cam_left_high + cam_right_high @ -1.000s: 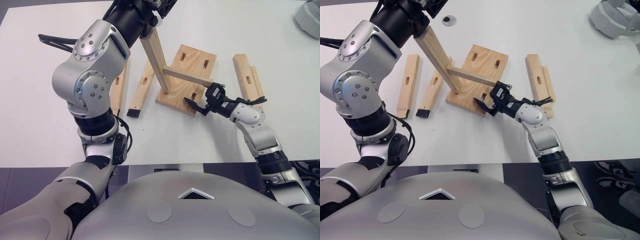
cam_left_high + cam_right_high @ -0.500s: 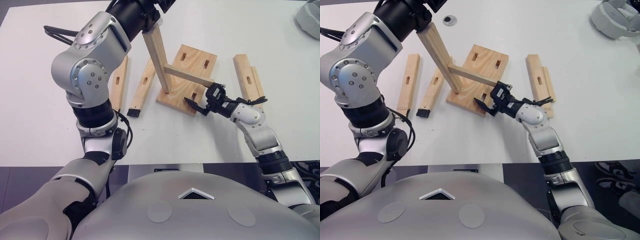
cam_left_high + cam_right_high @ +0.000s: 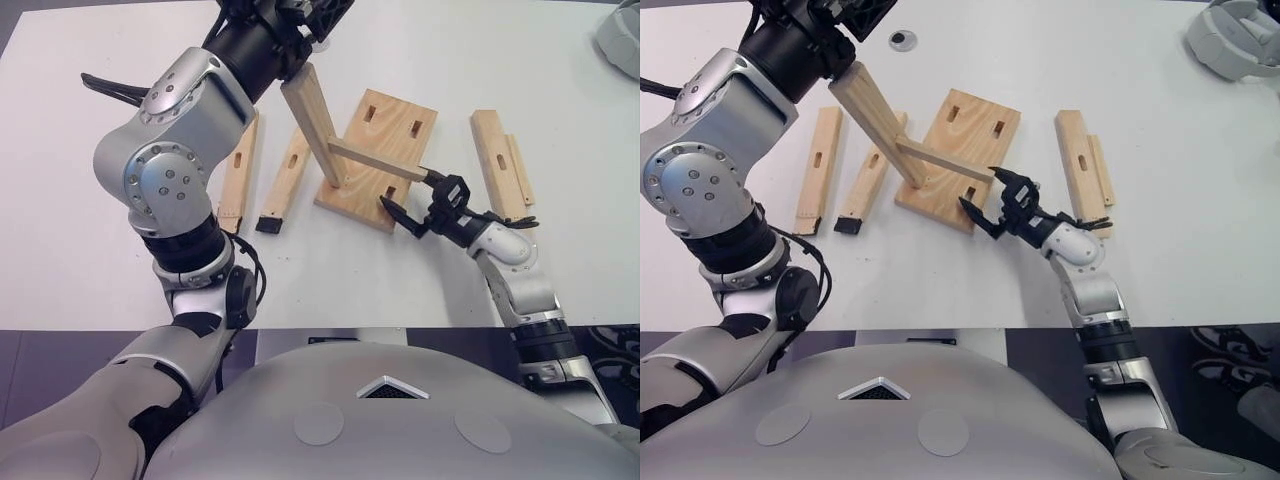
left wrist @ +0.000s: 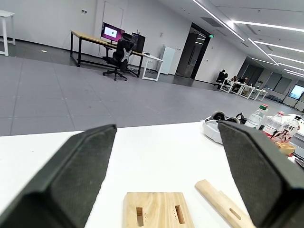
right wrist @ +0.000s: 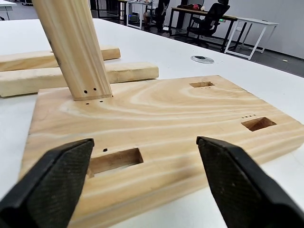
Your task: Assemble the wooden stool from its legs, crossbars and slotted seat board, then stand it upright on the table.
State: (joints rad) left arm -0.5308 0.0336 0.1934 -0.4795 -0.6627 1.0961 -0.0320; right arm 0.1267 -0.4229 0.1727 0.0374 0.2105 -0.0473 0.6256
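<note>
Right gripper (image 3: 408, 192) shifted slightly rightward, a finger still over seat board (image 3: 392, 118), claw spread | leg (image 3: 312, 122) tipped lower | left gripper (image 4: 164, 156) claw spread

text: none legible | bottle (image 4: 259, 116) label: print too small to read

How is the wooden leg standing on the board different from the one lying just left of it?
The planted leg stands tilted on the seat board, a crossbar jutting from it; the loose leg lies flat on the table, nothing attached. Both are pale wood.
</note>
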